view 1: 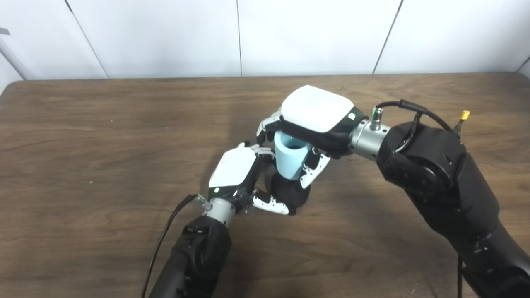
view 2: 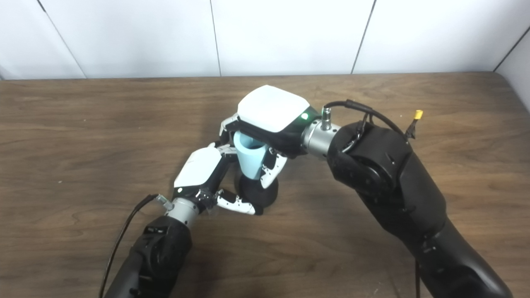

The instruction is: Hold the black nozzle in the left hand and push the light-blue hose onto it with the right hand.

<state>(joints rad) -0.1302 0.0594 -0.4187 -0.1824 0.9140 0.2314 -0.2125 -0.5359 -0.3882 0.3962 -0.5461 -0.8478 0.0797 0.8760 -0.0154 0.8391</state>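
Right now my right hand (view 1: 316,120) grips the light-blue hose (view 1: 290,159) from above, its long axis upright, directly over the black nozzle (view 1: 292,194) that my left hand (view 1: 238,174) clasps at table (view 1: 83,145) level; so I'd push straight down.

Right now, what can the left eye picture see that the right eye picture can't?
Only the left eye view shows a grey slanted bar at the far left wall. The right eye view shows more of the wall's right corner. Both show the left hand gripping the black rounded nozzle and the right hand holding the light-blue tube-shaped hose upright on it, on the brown wooden table.
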